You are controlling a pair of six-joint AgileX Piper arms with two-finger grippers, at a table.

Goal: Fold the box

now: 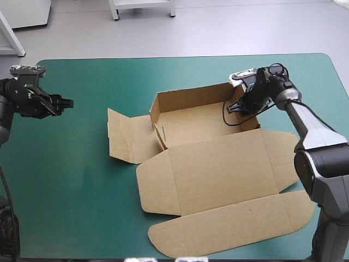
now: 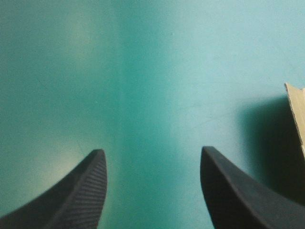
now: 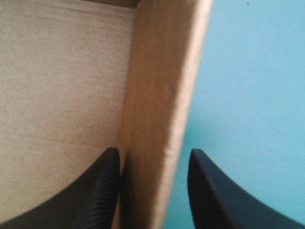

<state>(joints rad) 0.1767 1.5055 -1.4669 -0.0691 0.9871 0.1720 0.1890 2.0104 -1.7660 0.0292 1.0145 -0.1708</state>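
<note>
**Half-folded brown box at the table's centre, right end effector astride one wall**

Seen from above, a brown box (image 1: 196, 123) of cut board sits in the middle of the table (image 1: 82, 185), which has a teal-green cover. The box is partly formed. Its far wall, at 12 o'clock, and its left wall, at 9 o'clock, stand upright around a shallow tray. The lid (image 1: 218, 174) lies flat on the cover and stretches from the tray toward 6 o'clock, ending in a long rounded flap near the table's near edge. A side flap (image 1: 122, 136) lies nearly flat at 9 o'clock of the tray.

The right end effector (image 1: 235, 106) is at the tray's 2 o'clock corner. In its wrist view the black fingers (image 3: 102, 191) stand apart on either side of the upright right wall (image 3: 157, 119). One finger is inside the tray, over the brown floor. The other is outside, over the cover, with a thin strip of teal-green showing between it and the board. The wall is not clamped.

The left end effector (image 1: 65, 102) is at 9 o'clock on the table, near the left edge and well apart from the box. Its fingers are spread wide and hold nothing, with bare cover below. One corner of brown board shows ahead and to one side.
</note>
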